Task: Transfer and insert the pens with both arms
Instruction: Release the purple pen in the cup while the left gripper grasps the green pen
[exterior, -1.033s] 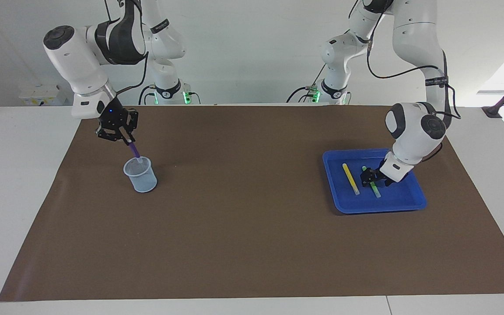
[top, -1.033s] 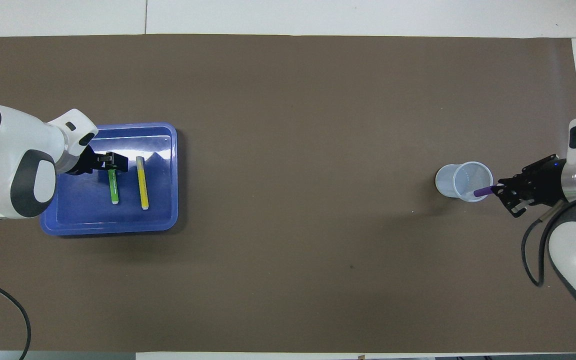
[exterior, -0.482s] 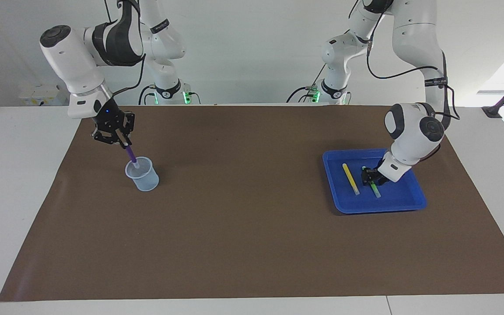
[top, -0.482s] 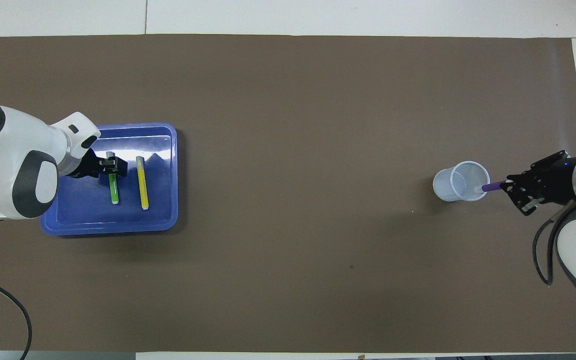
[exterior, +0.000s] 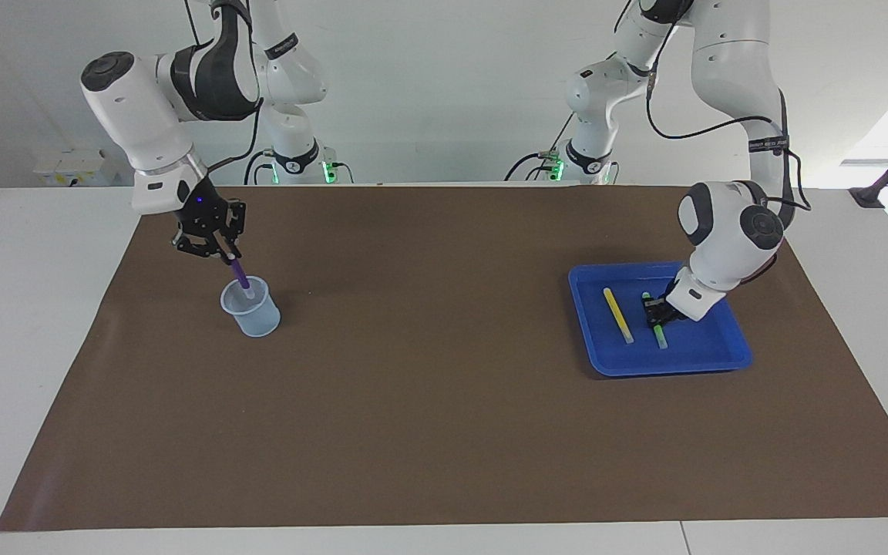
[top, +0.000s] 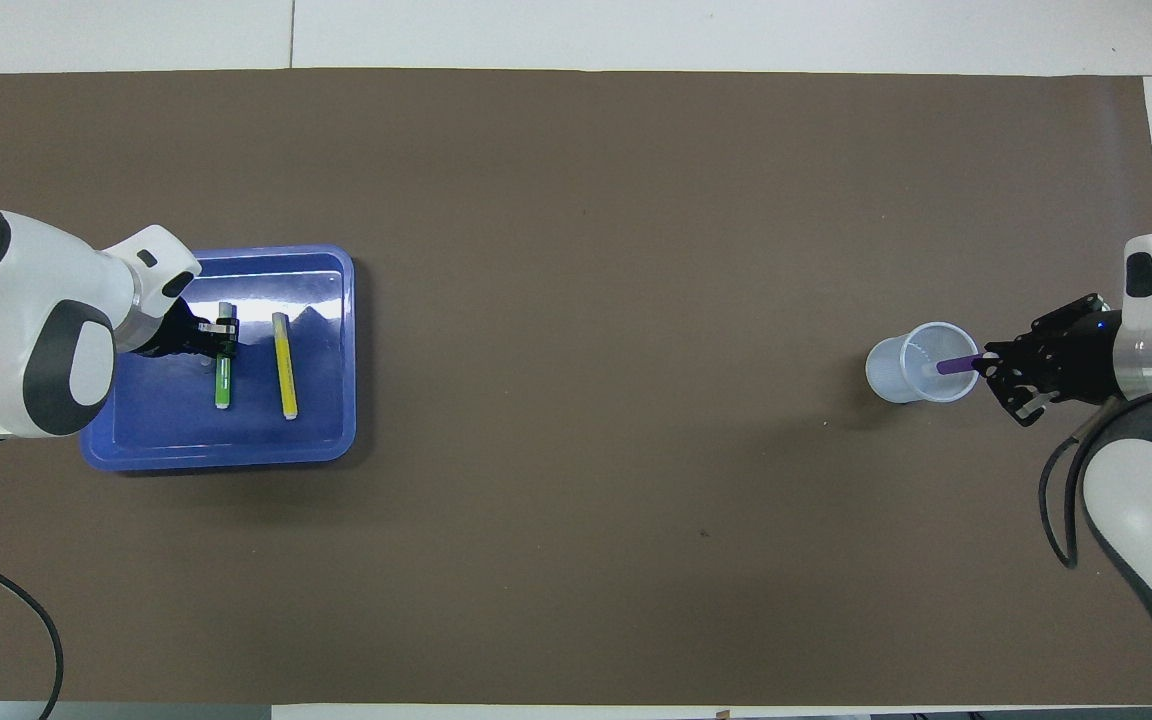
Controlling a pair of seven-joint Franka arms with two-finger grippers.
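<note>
Two pens lie in the blue tray [exterior: 729,359] toward the left arm's end of the counter [exterior: 444,432]. The yellow pen [exterior: 618,314] lies flat and free. Just beside it is the green pen [exterior: 654,325], and the left gripper [exterior: 654,310] is down on it, its fingers closed around the pen near its pale end while the pen rests on the tray floor. Well apart, toward the right arm's end, stands a clear cup [exterior: 253,312] on the brown mat [top: 576,560]. Over it hangs the right gripper [exterior: 227,257], fingers pinched tight on the purple pen [exterior: 239,273], which slants down with its pale tip inside the cup's mouth.
</note>
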